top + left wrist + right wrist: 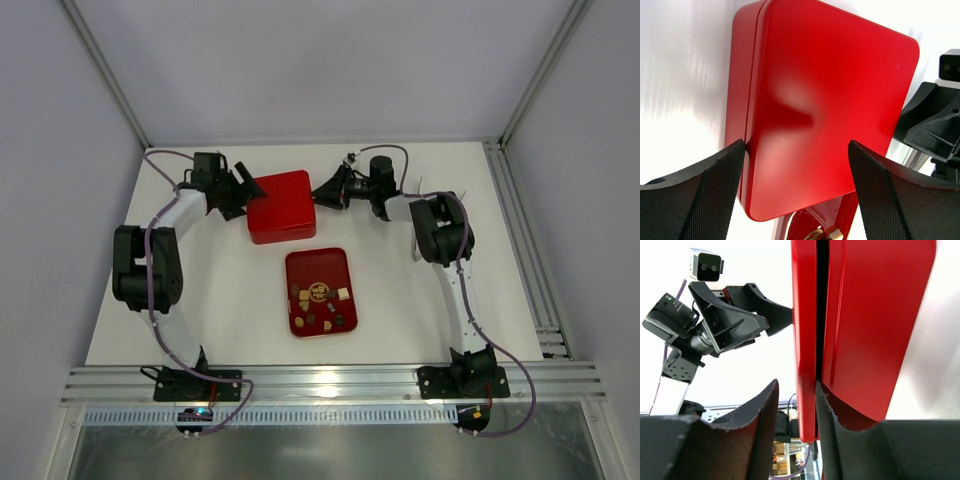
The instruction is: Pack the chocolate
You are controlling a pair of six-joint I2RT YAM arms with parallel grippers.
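Note:
Several small brown and cream pieces of chocolate [318, 293] lie in an open red tray [340, 262] at the table's middle; one piece [832, 232] shows under the left wrist. Behind the tray stands a closed red box [281, 205] [830, 95]. My left gripper [240, 192] [796, 170] is open at the box's left side, its fingers either side of a corner, the left finger [725, 180] against the side wall. My right gripper [327, 190] [796, 405] is open at the box's right edge [805, 340]. One finger [827, 420] sits in the dark seam; the other stands clear.
Both arms reach in from the near edge and bend toward the back of the white table [430, 300]. Grey walls and metal frame rails [520, 230] enclose the table on three sides.

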